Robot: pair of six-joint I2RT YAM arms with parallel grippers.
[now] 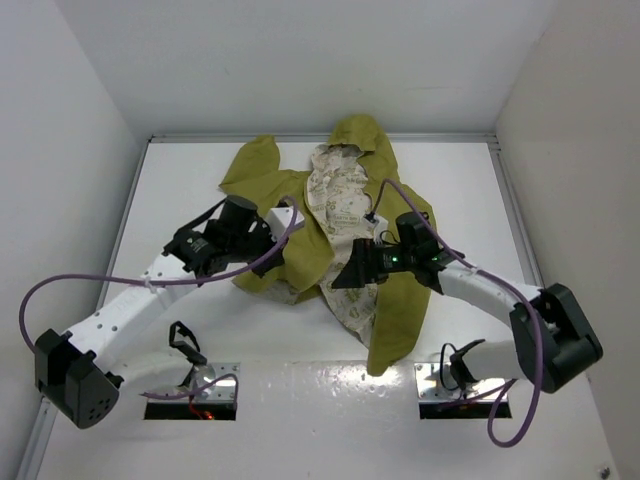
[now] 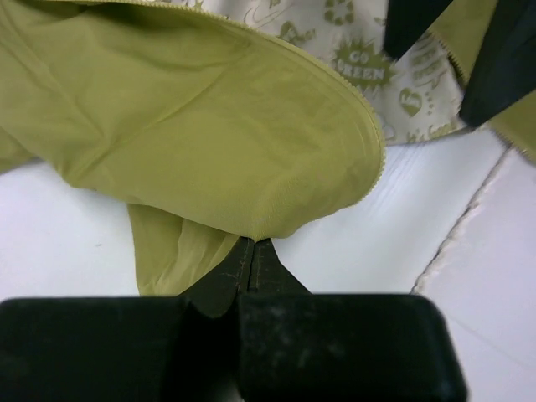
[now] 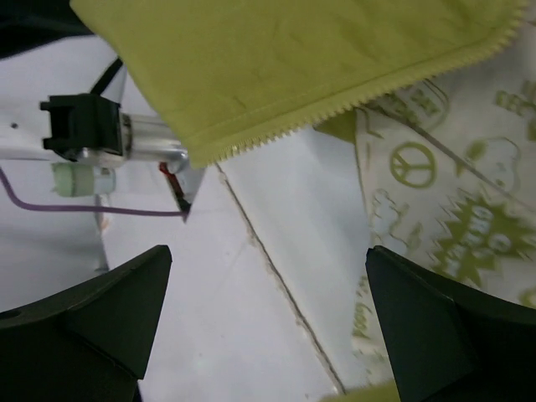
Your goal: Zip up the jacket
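Note:
The olive-green jacket [image 1: 398,300] lies open on the white table, hood at the far end, cream printed lining [image 1: 338,195] showing. My left gripper [image 1: 282,254] is shut on the olive fabric of the jacket's left front panel; in the left wrist view its fingertips [image 2: 251,249] meet at a fold of that fabric [image 2: 193,126]. My right gripper [image 1: 341,278] is open and empty, hovering over the jacket's lower middle. In the right wrist view it [image 3: 266,276] is over bare table, with a toothed zipper edge [image 3: 335,110] above and the lining [image 3: 469,218] to the right.
White walls [image 1: 80,90] enclose the table on three sides. A seam [image 3: 276,276] crosses the table surface. Purple cables [image 1: 40,290] loop from both arms. A motor unit with a cable [image 3: 84,126] sits beyond the right gripper. The right gripper's dark fingers [image 2: 502,59] show in the left wrist view.

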